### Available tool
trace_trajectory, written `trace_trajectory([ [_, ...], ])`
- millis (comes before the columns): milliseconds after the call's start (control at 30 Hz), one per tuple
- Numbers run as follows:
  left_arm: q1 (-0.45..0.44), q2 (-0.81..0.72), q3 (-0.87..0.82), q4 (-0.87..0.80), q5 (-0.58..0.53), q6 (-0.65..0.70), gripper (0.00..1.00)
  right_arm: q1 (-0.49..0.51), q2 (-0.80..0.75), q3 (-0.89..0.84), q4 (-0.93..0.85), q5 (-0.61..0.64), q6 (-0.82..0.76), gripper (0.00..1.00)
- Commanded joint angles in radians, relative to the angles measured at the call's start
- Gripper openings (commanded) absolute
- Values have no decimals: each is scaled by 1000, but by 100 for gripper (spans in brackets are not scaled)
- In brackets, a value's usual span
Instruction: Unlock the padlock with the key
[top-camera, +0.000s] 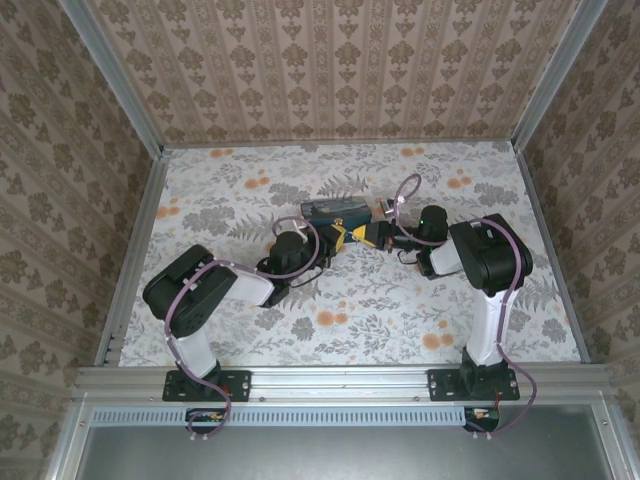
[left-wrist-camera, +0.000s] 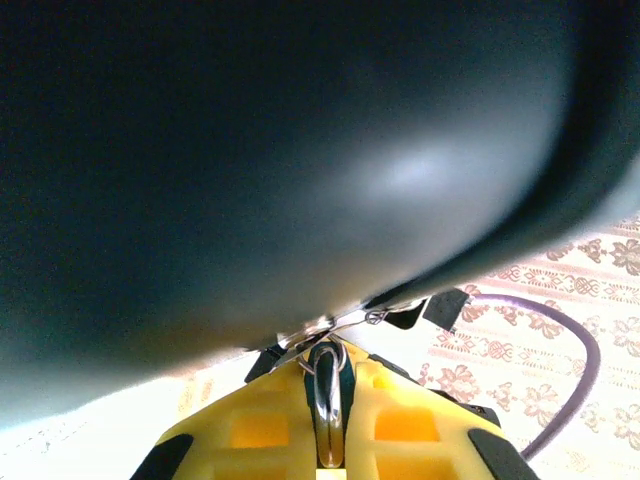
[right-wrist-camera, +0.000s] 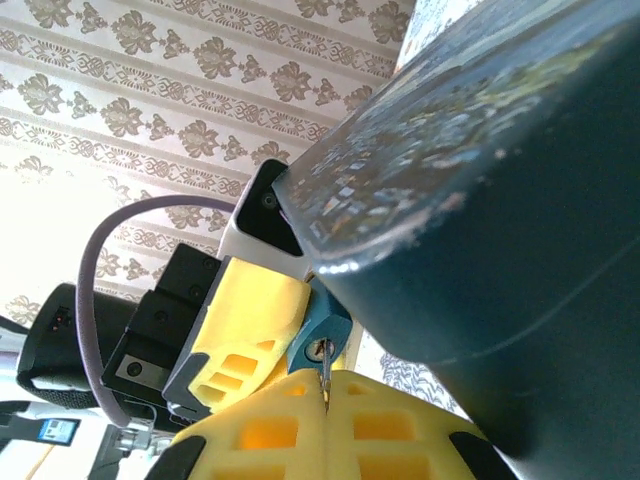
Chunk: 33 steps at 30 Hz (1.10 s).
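Note:
The small blue-teal padlock (right-wrist-camera: 322, 338) hangs at the lower edge of the dark-blue swirly-print box (right-wrist-camera: 500, 200). Its keyhole faces my right gripper. My right gripper (right-wrist-camera: 326, 386) is shut on the thin silver key (right-wrist-camera: 325, 378), and the key's tip sits at the keyhole. In the left wrist view my left gripper (left-wrist-camera: 330, 375) is shut on the padlock, with its shiny metal shackle (left-wrist-camera: 328, 405) running between the yellow fingers up to the box's metal hasp (left-wrist-camera: 335, 322). From above, the left gripper (top-camera: 338, 239) and right gripper (top-camera: 364, 236) meet nose to nose just in front of the box (top-camera: 335, 210).
The box lies mid-table on the floral tablecloth (top-camera: 380, 310). Patterned walls (top-camera: 340, 60) enclose the table on three sides. A purple cable (left-wrist-camera: 585, 380) loops off the right arm. Open tablecloth lies in front of and behind the box.

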Motion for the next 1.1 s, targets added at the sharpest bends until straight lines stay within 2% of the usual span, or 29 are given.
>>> trace_trajectory([
  [0, -85, -60, 96, 237, 360, -5, 0, 24, 71, 33, -15, 99, 89, 0],
  [267, -84, -43, 113, 236, 380, 6, 0, 34, 30, 42, -20, 126, 274, 0],
  [367, -84, -38, 116, 237, 382, 4, 0, 54, 21, 59, -24, 99, 285, 0],
  [433, -83, -35, 120, 237, 382, 5, 0, 64, 10, 62, -37, 77, 232, 0],
  [533, -83, -33, 122, 237, 386, 7, 0, 66, -46, 23, -94, 75, 47, 0],
  [600, -80, -35, 122, 237, 389, 10, 0, 65, -98, 12, -247, 101, -89, 0],
  [667, -79, -35, 121, 236, 394, 16, 0, 65, -125, 15, -337, 125, -120, 0],
  [833, -75, -27, 119, 237, 406, 27, 0, 68, -49, 37, -23, 145, 223, 0],
  [1067, -74, -35, 126, 237, 422, 43, 0, 80, -2, 63, -23, 179, 362, 0],
])
